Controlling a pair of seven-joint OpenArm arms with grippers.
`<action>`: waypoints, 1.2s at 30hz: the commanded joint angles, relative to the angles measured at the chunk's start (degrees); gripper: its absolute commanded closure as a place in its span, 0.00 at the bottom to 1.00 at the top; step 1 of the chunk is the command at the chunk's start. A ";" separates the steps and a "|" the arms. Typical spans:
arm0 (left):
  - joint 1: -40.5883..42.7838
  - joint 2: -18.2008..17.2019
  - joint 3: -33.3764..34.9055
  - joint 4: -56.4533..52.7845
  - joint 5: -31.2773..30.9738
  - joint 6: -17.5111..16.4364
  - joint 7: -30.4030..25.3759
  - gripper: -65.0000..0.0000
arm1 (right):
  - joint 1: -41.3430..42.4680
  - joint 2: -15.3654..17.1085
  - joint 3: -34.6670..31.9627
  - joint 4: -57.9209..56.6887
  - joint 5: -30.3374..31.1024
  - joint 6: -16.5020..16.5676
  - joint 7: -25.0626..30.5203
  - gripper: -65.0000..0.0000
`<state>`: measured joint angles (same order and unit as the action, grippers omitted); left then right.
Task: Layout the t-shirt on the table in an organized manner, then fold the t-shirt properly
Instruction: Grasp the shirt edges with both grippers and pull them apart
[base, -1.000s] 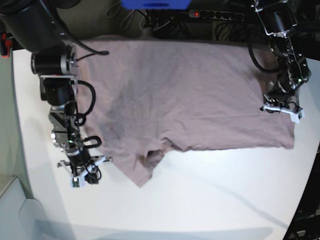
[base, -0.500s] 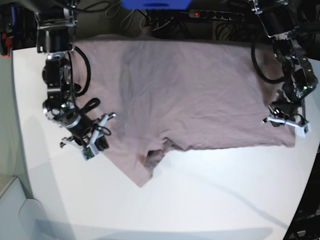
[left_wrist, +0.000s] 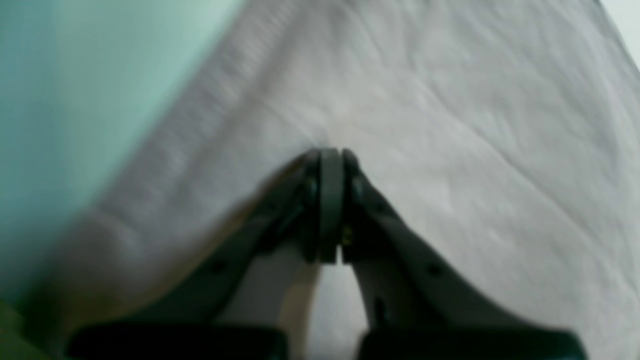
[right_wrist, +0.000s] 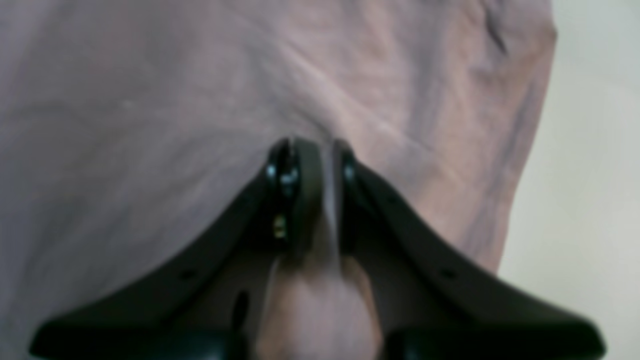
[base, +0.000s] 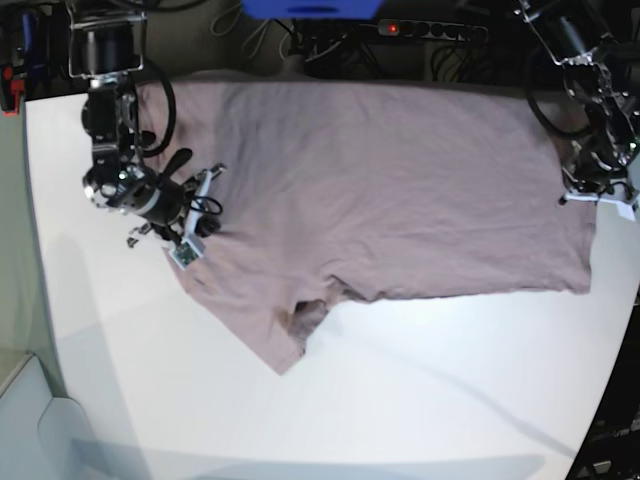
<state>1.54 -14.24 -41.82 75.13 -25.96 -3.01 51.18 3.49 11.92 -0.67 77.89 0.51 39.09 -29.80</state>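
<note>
The mauve t-shirt (base: 380, 190) lies spread across the far half of the white table (base: 400, 410), with one sleeve pointing toward the near edge. On the left of the base view my right gripper (base: 198, 215) sits at the shirt's left edge. Up close, the right gripper (right_wrist: 320, 150) is nearly shut and empty above the t-shirt (right_wrist: 175, 100). My left gripper (base: 600, 197) is at the shirt's right edge. In the blurred left wrist view the left gripper (left_wrist: 330, 155) has its jaws pressed together on nothing, above the t-shirt (left_wrist: 450, 125).
A power strip (base: 430, 30) with a red light, a blue object (base: 310, 8) and cables lie behind the table's far edge. The table's curved edge (base: 610, 400) runs down the right. Bare tabletop (right_wrist: 590, 150) borders the cloth.
My right gripper has travelled from the near left up along the shirt's left edge toward the far side. My left gripper has shifted outward to the right.
</note>
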 joint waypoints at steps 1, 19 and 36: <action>-1.15 -0.84 -0.07 -0.54 -0.55 -0.12 -0.67 1.00 | 2.01 0.25 0.18 -1.27 -0.12 0.16 1.27 0.89; -26.38 -1.36 21.30 -32.89 6.13 -0.12 -16.76 1.00 | 27.41 8.08 -0.08 -45.40 -0.12 -2.04 22.20 0.89; -18.38 -3.39 14.35 -7.40 1.91 -0.12 -1.73 1.00 | 19.06 10.98 0.36 -17.62 -0.12 -9.86 12.09 0.89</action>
<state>-14.41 -16.75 -27.46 66.37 -23.11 -2.66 50.52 20.38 22.00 -0.64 59.24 -0.51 29.17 -19.66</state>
